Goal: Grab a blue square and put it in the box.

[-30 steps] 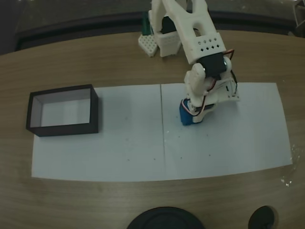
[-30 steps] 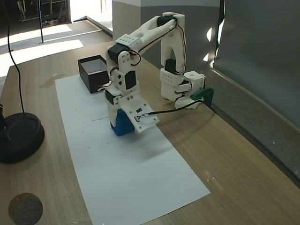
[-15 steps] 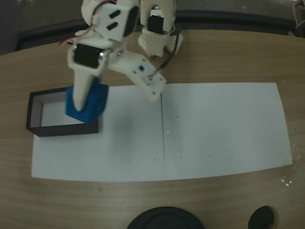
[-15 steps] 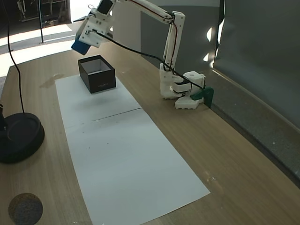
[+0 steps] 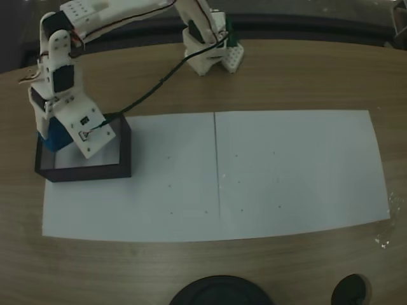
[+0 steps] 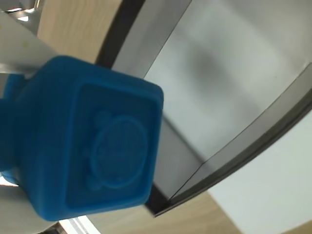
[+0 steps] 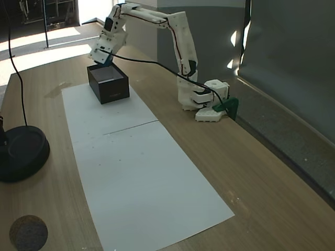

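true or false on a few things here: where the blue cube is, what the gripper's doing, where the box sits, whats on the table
1. The gripper holds the blue square. True.
2. The blue square lies on the white paper right of the crease. False: it is in the gripper, over the box.
3. The box sits at the paper's left end in the fixed view from above. True.
4. The box has a lid on. False: it is open-topped.
5. The blue square's face has a raised round emblem. True.
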Available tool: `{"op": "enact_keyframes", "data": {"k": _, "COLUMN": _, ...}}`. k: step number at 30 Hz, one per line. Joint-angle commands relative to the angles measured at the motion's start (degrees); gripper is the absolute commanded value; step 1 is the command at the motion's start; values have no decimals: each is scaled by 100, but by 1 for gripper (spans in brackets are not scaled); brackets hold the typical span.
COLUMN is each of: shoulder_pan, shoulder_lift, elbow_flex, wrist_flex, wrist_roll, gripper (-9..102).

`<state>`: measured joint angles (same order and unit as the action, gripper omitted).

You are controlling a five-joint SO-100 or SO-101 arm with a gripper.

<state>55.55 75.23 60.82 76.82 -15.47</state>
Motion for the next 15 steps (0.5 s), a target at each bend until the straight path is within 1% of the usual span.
{"op": "enact_keyframes", "data": {"k": 1, "shoulder_pan": -9, "shoulder_lift": 9, "elbow_flex": -360, "wrist_flex": -97, "wrist_roll": 9, "gripper": 12}}
{"op": "enact_keyframes", "data": {"k": 8, "shoulder_pan": -114, "shoulder_lift": -325, "elbow_flex": -360, "wrist_flex": -97, "wrist_roll": 44, "gripper": 13}}
{"op": "enact_keyframes", "data": {"k": 9, "shoulder_pan": -114, "shoulder_lift": -334, "elbow_flex": -360, "wrist_flex": -97, "wrist_roll": 44, "gripper": 16}}
{"op": "enact_keyframes", "data": {"k": 13, "shoulder_pan": -105, "shoulder_lift": -352, "elbow_flex": -360, "wrist_flex": -97, "wrist_roll": 158, "gripper": 33}}
{"op": "enact_keyframes", "data": {"k": 15, "shoulder_pan": -105, "shoulder_lift": -299, "elbow_flex": -360, "wrist_flex": -79, "wrist_roll": 149, "gripper": 32}}
